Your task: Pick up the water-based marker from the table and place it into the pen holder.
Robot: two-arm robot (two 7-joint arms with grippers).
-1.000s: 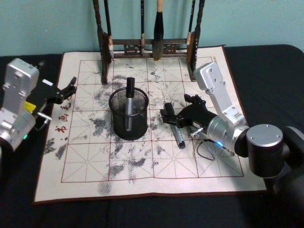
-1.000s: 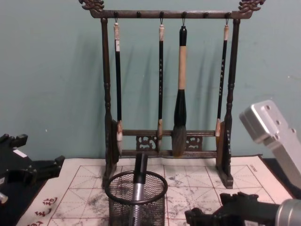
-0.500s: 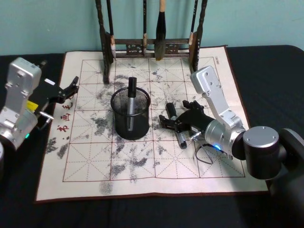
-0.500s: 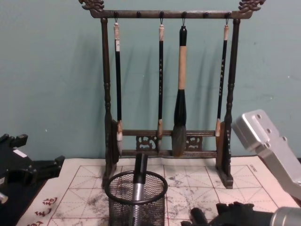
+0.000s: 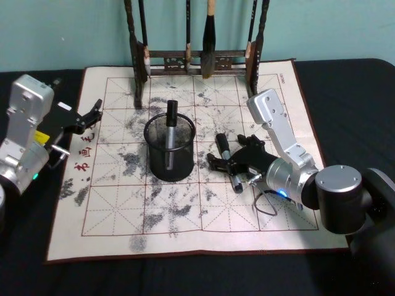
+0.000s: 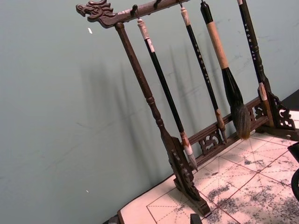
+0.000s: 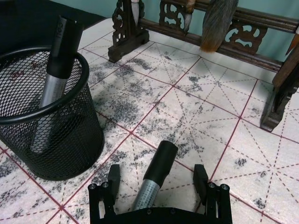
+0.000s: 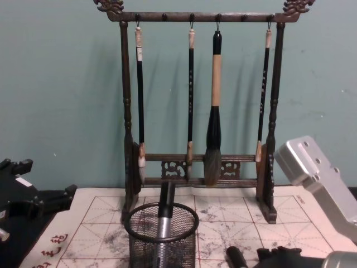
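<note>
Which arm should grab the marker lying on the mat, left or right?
Right. The right gripper straddles the marker with open fingers, next to the pen holder. The left gripper sits away at the mat's left edge, beyond the holder.

Bare mat [image 5: 201, 179] lies between right claw [image 5: 229, 155] and pen holder [image 5: 168, 157] at its 9 o'clock; brush rack [image 5: 197, 60] bars 12 o'clock.
</note>
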